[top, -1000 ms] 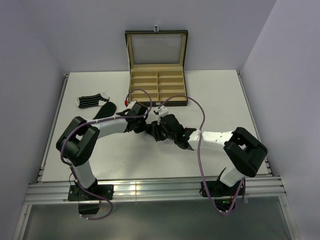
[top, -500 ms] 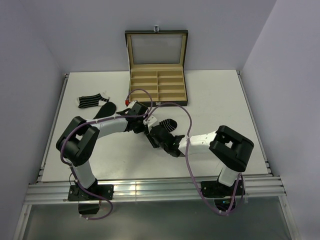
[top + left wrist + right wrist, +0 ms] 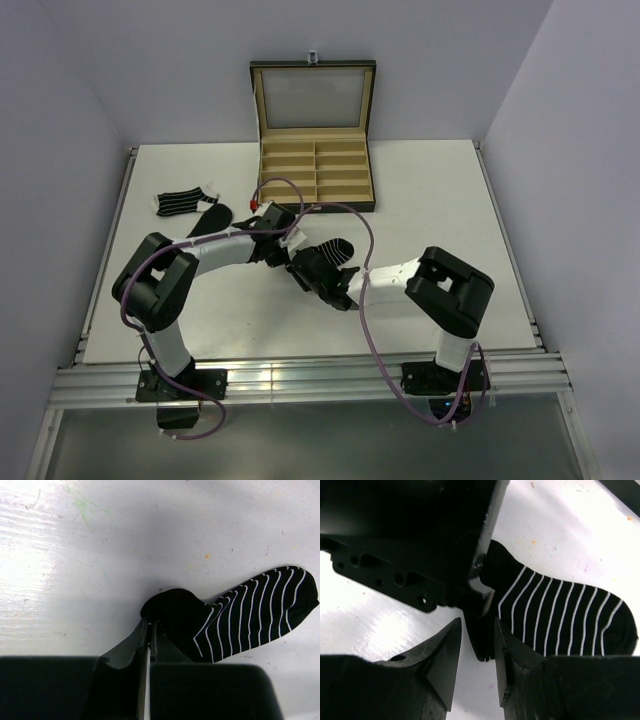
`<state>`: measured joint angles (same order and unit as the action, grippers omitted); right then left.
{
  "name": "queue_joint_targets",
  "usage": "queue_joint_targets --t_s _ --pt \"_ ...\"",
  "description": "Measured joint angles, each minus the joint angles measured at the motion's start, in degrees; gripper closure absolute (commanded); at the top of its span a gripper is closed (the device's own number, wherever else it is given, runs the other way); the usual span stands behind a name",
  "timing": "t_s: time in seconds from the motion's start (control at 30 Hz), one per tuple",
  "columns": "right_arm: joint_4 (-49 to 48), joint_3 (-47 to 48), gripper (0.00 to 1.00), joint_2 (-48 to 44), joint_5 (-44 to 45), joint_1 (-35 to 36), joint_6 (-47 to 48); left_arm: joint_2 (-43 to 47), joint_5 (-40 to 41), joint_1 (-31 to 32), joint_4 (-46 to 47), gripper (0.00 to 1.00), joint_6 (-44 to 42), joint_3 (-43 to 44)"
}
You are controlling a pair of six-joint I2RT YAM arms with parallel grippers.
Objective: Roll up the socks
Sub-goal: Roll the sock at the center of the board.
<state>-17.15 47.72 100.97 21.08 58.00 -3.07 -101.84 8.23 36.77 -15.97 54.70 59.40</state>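
Two grippers crowd one end of the striped sock (image 3: pixel 252 607): left gripper (image 3: pixel 149 626) pinched shut on it, right gripper (image 3: pixel 477 630) half open astride, length running rightward from both.

The white table (image 3: pixel 430 190) has some small marks and spots on it. At the back stands a box (image 3: pixel 316 207) with its lid up. On the left side a striped sock (image 3: pixel 180 202) lies flat, and a plain black sock (image 3: pixel 210 220) lies just beside it. Near the middle lies the middle sock (image 3: pixel 255 615), black with thin white stripes, its toe end flat on the table.
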Motion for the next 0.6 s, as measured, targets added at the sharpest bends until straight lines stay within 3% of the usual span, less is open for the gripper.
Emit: queue_joint_targets --t_s 0.3,0.53,0.6 --pt "0.44 2.12 0.66 3.63 -0.76 -0.37 -2.23 0.0 -1.4 -1.16 -0.7 0.99 0.17 0.02" --pt "1.66 3.41 0.99 4.63 -0.61 -0.61 -3.45 0.0 -1.57 -1.46 -1.31 0.97 0.28 0.26" --pt "2.1 3.65 1.0 4.61 -1.11 -0.92 -3.67 0.0 -1.55 -1.46 -1.29 0.91 0.48 0.26"
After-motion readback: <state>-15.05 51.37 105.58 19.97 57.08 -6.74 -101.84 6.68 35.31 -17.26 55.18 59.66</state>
